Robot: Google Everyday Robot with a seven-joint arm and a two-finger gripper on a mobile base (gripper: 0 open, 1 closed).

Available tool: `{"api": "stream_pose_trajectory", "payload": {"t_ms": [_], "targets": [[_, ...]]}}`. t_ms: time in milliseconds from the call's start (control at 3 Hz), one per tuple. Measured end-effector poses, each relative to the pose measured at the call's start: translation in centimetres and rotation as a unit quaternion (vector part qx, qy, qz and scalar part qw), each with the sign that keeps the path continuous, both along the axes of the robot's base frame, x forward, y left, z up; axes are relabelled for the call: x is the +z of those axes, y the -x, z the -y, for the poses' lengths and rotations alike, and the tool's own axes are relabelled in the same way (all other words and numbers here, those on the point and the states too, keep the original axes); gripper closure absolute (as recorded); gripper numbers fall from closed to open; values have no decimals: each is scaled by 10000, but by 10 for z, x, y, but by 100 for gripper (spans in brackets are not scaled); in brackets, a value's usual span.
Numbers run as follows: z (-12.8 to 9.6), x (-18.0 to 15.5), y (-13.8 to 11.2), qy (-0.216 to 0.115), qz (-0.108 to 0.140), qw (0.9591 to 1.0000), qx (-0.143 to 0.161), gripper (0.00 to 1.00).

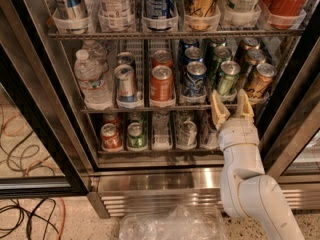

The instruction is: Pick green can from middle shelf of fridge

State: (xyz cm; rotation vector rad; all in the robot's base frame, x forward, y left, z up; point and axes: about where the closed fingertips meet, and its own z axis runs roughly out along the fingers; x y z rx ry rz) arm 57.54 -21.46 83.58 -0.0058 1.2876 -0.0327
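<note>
The green can [227,77] stands at the front of its lane on the middle shelf [145,108] of the fridge [165,194], right of centre, with a second green can [218,57] behind it. My gripper [230,104] is just below and in front of the front green can, at the shelf's front edge. Its two tan fingers [218,111] point up, apart, with nothing between them. The white arm rises from the lower right.
On the middle shelf, blue cans [194,77] stand left of the green can and bronze-brown cans [260,79] right of it. Further left are a red can [161,84], a silver can [125,82] and water bottles [92,79]. Tall cans fill the rack above. Cables lie on the floor at left.
</note>
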Motion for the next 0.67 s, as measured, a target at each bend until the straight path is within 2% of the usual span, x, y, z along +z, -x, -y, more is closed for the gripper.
{"api": "stream_pose_trajectory", "payload": {"t_ms": [333,667], "targets": [[0,0,0,0,0,10000,0,50],[0,0,0,-2,3,10000,7,34]]}}
